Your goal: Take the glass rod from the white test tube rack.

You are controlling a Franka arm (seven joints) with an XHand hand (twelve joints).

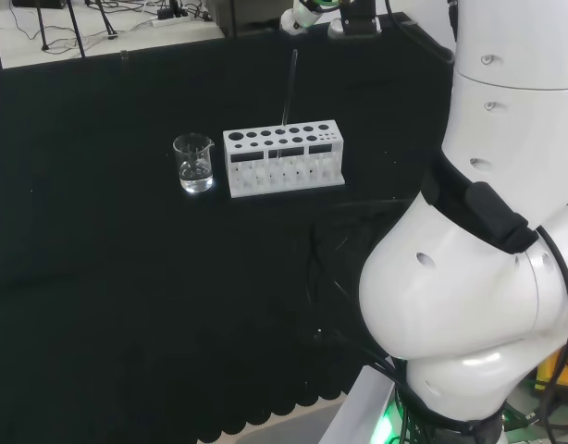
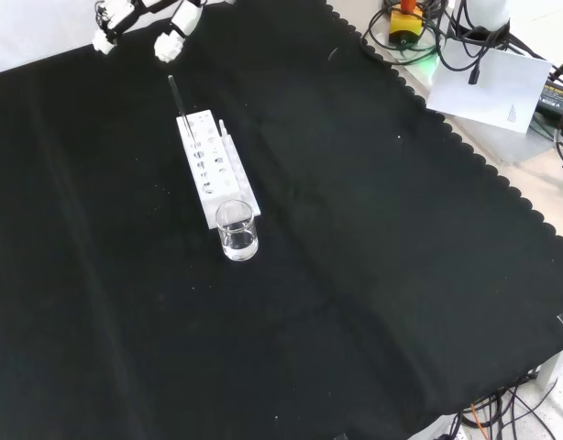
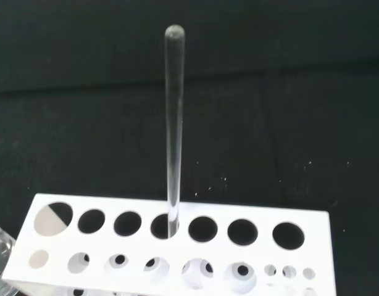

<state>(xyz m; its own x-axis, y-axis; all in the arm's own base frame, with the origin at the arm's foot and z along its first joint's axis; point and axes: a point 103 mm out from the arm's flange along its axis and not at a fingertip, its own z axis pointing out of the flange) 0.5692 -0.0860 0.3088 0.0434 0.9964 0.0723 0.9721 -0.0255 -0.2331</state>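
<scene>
Hovering beyond the rack's far end in the front view, my black and white hand [image 2: 144, 23] has its fingers relaxed and apart, holding nothing. The clear glass rod [image 3: 173, 129] stands upright in a hole of the white plastic test tube rack [image 1: 284, 157]. Closing off-centre could tip the thin rod, dragging the rack toward the small clear glass beaker [image 2: 237, 231].

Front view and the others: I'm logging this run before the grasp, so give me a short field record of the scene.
rod: glass rod stands upright in a hole of the rack's row of large holes
rack: white test tube rack on the black cloth
beaker: clear beaker at one end of the rack, close beside it
hand: hand at the front view's top, beyond the rack's far end, apart from the rod
task state: rod not yet taken
</scene>
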